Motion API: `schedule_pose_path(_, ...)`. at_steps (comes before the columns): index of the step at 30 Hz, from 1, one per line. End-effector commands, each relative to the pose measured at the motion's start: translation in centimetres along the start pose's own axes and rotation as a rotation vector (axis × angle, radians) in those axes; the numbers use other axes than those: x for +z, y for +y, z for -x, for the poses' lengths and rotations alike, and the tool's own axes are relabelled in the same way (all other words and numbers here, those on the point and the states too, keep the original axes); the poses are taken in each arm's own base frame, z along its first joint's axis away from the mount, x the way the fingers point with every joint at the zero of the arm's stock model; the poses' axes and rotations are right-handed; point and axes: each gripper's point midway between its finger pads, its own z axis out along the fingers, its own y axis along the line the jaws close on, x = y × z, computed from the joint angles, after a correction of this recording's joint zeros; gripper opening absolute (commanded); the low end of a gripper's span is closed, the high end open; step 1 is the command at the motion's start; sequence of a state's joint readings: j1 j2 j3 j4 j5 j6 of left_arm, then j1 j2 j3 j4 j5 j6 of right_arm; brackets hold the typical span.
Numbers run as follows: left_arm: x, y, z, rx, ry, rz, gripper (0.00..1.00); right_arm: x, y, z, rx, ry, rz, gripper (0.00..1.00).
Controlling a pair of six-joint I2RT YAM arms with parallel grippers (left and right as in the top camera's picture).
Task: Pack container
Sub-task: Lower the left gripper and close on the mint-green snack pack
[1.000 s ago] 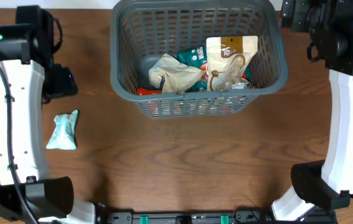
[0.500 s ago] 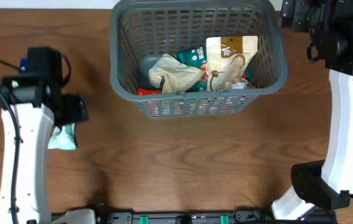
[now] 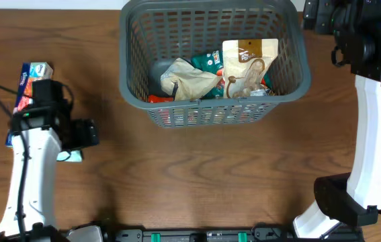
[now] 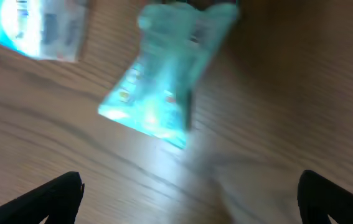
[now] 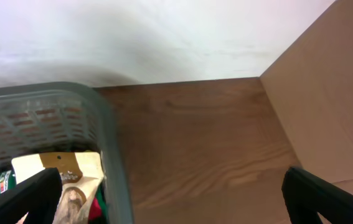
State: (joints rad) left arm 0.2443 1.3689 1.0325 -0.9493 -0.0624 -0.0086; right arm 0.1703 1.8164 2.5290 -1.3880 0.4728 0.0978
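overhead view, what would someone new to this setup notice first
The big dark grey container at the far middle of the table stands out first. Snack packets are heaped inside it, with a beige pouch uppermost. Next comes the left gripper, open above a teal packet that lies on the table's left side.

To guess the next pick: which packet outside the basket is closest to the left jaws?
The pale teal packet, centred in the left wrist view; the blue packet lies at its corner.
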Motion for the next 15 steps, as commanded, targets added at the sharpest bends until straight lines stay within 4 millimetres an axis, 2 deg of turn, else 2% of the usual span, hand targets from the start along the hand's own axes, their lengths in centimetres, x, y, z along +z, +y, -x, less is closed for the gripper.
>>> schedule_pose_path(1, 0.3, 2.3, 0.2, -0.023, -0.008, 0.0, 0.98, -0.9, -1.0, 0.4, 0.009, -0.023, -0.019, 0.99)
schedule_pose_path(6, 0.8, 2.6, 1.4, -0.082, -0.052, -0.158, 0.98, -0.9, -1.0, 0.4, 0.009, -0.023, -0.019, 0.99)
schedule_pose_path(9, 1.7, 3.4, 1.5, -0.083, -0.037, -0.155, 0.99, -0.9, -1.0, 0.4, 0.009, -0.023, -0.019, 0.99)
schedule_pose_path(15, 4.6, 3.1, 1.3, -0.061, 0.041, -0.167, 0.99, -0.9, -1.0, 0.4, 0.01, -0.023, -0.019, 0.99)
